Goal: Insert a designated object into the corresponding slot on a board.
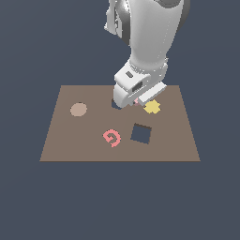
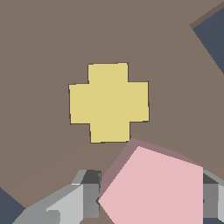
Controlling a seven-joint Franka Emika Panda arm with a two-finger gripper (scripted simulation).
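Observation:
The brown board (image 1: 61, 136) lies flat. My gripper (image 1: 133, 102) hangs low over its far middle, and the arm hides most of what it holds. In the wrist view the light-pink pentagon block (image 2: 155, 188) sits between the two grey fingers (image 2: 85, 194), which are shut on its sides, above the board (image 2: 39, 52). A sliver of pink (image 1: 136, 101) shows under the hand in the exterior view. A small dark navy patch of the slot (image 1: 115, 105) shows just to the exterior view's left of the hand, mostly hidden by it.
A yellow cross-shaped piece (image 1: 152, 107) (image 2: 109, 103) sits on the board right beside the gripper. A salmon G-shaped piece (image 1: 111, 138), a larger dark square cut-out (image 1: 141, 134) and a tan round piece (image 1: 78, 109) are also on the board.

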